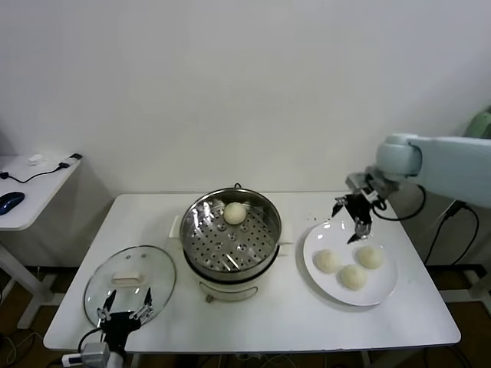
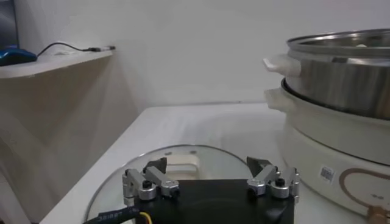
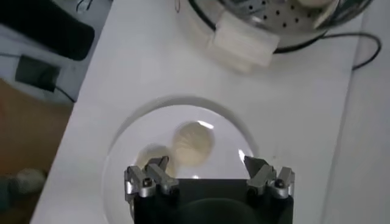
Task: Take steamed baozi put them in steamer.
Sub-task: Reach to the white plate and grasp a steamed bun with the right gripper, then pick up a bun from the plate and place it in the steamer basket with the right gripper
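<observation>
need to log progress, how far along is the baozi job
One baozi already sits on the tray in the steamer. Three more are left on the plate. Nothing is in hand: the right tool hangs open above the plate, over the far side, set for the next pick. The left tool is open and idle over the glass lid.

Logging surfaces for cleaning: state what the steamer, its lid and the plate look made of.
Steamer: polished steel, mirror reflections, perforated tray; cream base looks like plastic.
Lid: clear glass, table visible through it; white handle, probably plastic.
Plate: glossy white, ceramic or melamine, uncertain.
</observation>
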Motion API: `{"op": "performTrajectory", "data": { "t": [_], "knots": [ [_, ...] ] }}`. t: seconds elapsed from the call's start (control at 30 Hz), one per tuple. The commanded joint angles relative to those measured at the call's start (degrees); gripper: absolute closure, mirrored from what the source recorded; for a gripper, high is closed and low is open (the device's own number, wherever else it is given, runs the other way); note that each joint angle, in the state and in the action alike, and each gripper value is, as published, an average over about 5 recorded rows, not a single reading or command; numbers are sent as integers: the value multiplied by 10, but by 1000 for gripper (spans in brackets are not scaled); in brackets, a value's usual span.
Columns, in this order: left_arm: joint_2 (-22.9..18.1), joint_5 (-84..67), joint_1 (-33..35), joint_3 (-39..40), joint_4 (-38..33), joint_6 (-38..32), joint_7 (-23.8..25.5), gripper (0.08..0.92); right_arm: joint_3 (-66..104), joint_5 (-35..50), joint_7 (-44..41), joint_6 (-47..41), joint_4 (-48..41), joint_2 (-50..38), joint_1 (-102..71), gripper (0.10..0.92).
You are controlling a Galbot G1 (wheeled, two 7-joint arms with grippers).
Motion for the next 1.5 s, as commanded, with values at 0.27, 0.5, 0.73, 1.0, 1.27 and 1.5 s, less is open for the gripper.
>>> {"op": "performTrajectory", "data": {
  "t": [0.27,0.5,0.73,1.0,1.27,1.5],
  "knots": [
    [-1,0,-1,1,6,-3,1,177,129,-18,74,-123,-83,13,-218,203],
    [1,-1,0,0,11,-5,1,177,162,-22,83,-123,-119,46,-252,203],
    [0,0,1,1,12,-6,0,177,172,-29,86,-124,-141,66,-269,203],
    [-2,2,1,5,13,-6,-1,177,169,-38,80,-126,-141,72,-270,294],
    [-1,2,0,4,10,-3,-1,177,168,-41,75,-129,-133,70,-244,446],
    [-1,2,2,4,4,-2,0,177,65,12,34,-106,-72,64,-67,507]
  ]
}}
